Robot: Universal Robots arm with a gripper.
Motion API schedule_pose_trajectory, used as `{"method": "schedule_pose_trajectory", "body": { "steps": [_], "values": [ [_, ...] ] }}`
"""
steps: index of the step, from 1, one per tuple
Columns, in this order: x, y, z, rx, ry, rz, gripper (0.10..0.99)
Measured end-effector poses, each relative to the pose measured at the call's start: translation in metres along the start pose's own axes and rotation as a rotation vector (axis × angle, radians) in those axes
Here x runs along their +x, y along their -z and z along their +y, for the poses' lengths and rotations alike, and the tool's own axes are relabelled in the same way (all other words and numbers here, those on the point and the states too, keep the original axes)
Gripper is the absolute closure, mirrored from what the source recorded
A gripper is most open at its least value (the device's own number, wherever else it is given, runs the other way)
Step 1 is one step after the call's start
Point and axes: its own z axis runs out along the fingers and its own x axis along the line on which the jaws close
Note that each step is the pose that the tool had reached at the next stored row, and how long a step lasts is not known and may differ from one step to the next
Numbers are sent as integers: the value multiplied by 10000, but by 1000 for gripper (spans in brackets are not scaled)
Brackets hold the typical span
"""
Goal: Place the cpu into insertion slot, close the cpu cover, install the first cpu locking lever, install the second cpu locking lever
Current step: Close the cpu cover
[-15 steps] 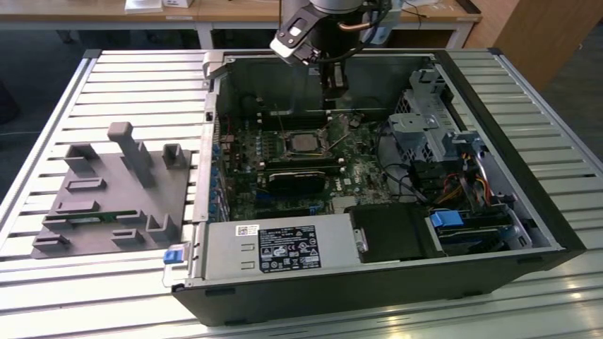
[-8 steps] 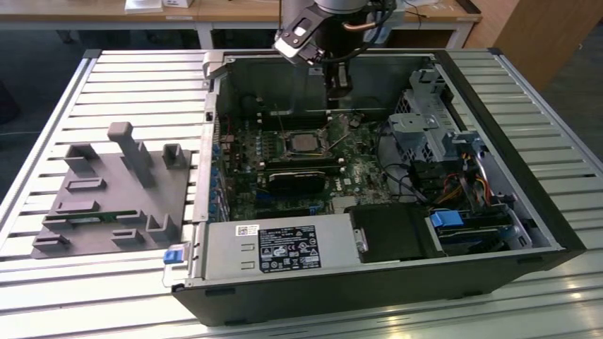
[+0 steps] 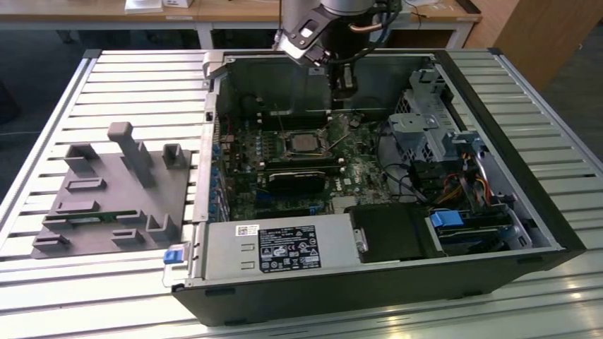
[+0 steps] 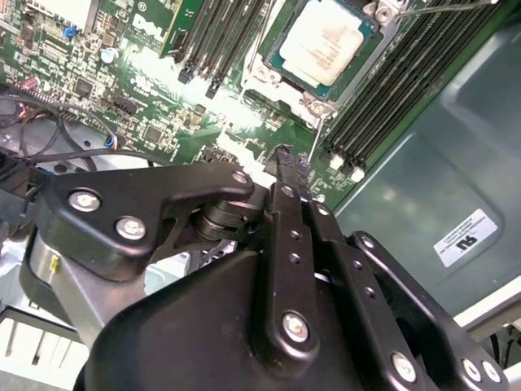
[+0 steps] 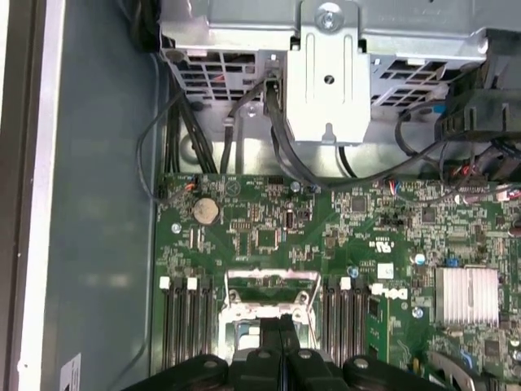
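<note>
The cpu, a pale square chip, lies flat in the insertion slot on the green board inside the open computer case. The silvery cpu cover frames it and looks lowered around the chip. A thin wire locking lever rises from the socket's corner, right beside my fingertips. Another thin lever runs along the socket's far side. My gripper hangs just behind the socket with its black fingers pressed together and nothing visible between them.
Black memory slots flank the socket. In front of it lies a black heatsink block, then the silver power supply. A metal drive cage with cables stands on the exterior view's right. A grey fixture plate sits outside the case.
</note>
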Motion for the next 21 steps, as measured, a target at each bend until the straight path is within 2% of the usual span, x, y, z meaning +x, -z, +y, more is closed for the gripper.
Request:
{"method": "schedule_pose_trajectory", "body": {
  "steps": [2, 4, 14, 21],
  "values": [
    [0, -16, 33, 73, 0, 2, 980],
    [0, -21, 59, 102, 1, -1, 980],
    [0, -37, 111, 104, -1, 1, 980],
    [0, -44, 112, 104, -1, 0, 980]
  ]
}}
